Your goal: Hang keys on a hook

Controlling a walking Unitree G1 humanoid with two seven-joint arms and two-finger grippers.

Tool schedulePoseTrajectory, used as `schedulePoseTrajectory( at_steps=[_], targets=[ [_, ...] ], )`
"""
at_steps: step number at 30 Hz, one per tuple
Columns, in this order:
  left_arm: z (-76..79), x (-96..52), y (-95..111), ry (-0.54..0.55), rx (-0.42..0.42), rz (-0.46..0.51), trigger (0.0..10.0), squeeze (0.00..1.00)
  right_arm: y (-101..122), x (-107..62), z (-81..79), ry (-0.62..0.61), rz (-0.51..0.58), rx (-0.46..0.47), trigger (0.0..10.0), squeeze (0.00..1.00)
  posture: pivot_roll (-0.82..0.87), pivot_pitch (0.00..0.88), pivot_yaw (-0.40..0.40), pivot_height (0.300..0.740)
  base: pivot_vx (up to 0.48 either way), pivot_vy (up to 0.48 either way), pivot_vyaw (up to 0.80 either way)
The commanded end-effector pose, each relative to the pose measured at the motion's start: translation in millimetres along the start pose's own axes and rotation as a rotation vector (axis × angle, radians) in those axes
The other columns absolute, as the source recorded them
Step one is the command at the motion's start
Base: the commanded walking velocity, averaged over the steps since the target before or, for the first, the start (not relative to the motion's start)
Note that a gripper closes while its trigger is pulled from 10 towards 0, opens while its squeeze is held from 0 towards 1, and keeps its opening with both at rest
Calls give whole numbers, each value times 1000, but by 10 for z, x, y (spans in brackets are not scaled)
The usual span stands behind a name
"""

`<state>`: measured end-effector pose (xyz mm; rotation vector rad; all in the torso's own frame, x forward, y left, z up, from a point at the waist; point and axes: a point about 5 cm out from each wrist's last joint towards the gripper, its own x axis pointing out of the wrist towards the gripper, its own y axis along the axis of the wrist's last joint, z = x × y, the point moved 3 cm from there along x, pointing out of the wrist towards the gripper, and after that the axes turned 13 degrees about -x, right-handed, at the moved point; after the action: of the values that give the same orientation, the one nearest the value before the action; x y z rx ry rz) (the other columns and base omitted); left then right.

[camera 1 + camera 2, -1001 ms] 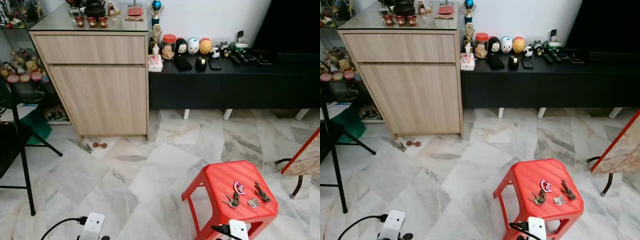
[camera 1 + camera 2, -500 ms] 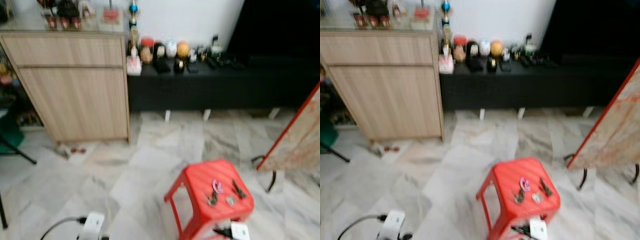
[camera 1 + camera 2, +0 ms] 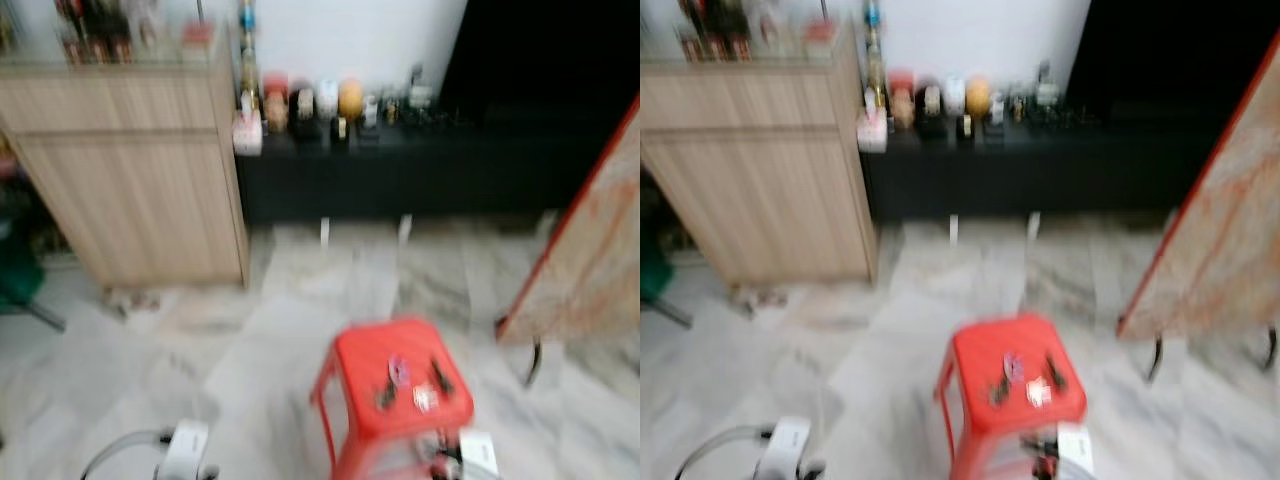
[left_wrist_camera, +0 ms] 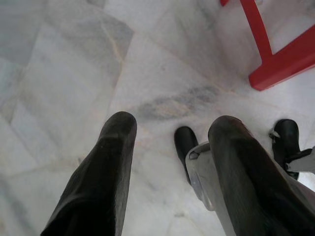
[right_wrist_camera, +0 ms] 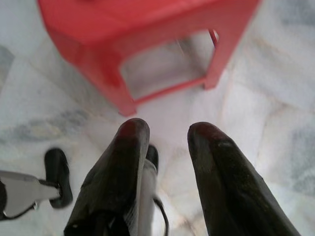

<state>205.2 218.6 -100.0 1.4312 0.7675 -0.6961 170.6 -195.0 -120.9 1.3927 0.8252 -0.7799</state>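
Observation:
Several keys [image 3: 410,378], one with a pink tag, lie on top of a red plastic stool [image 3: 358,352] on the marble floor just ahead, right of centre. The picture is blurred by motion. Both arms hang low at the bottom edge, the left wrist [image 3: 185,446] well left of the stool and the right wrist [image 3: 478,456] at its near side. In the left wrist view my left gripper [image 4: 170,123] is open over the bare floor beside a stool leg [image 4: 275,59]. In the right wrist view my right gripper [image 5: 167,129] is open, pointing down at the stool [image 5: 147,24].
A light wooden cabinet [image 3: 140,190] stands at the back left, beside a low black bench [image 3: 430,170] with small ornaments along the wall. A red-edged marbled board [image 3: 590,250] leans at the right. My own feet [image 4: 186,142] stand on the floor below.
The camera has swung to the right and blurred, so the stool sits nearer the middle of the picture. The keys lie where they were on the stool.

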Motion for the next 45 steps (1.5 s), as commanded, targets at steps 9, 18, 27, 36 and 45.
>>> schedulePoseTrajectory(
  at_steps=[9, 18, 27, 36, 45],
  targets=[
    [-36, -8, -29, 9, 20, -13, 10000, 0, 127, 27, -79, 14, 34, 6, 10000, 0, 27, 0, -39, 740, 0, -91, 0],
    [-17, -8, -50, -8, -5, -29, 10000, 0, 301, 74, -322, 30, 55, 5, 10000, 0, 28, 0, -37, 740, 0, -60, 0],
    [-10, -9, -74, 2, -11, -31, 10000, 0, 269, 53, -160, 3, 73, 28, 10000, 0, 29, 0, -46, 740, 0, 0, 0],
    [12, -12, -93, 3, -30, -19, 10000, 0, 583, 8, 131, -87, 230, 65, 10000, 0, 45, 0, -57, 740, 0, 0, 0],
    [6, -20, -129, 11, -33, -23, 10000, 0, 1256, -126, 194, -98, 550, 102, 10000, 0, 48, 0, -67, 740, 0, 0, 0]
  ],
)
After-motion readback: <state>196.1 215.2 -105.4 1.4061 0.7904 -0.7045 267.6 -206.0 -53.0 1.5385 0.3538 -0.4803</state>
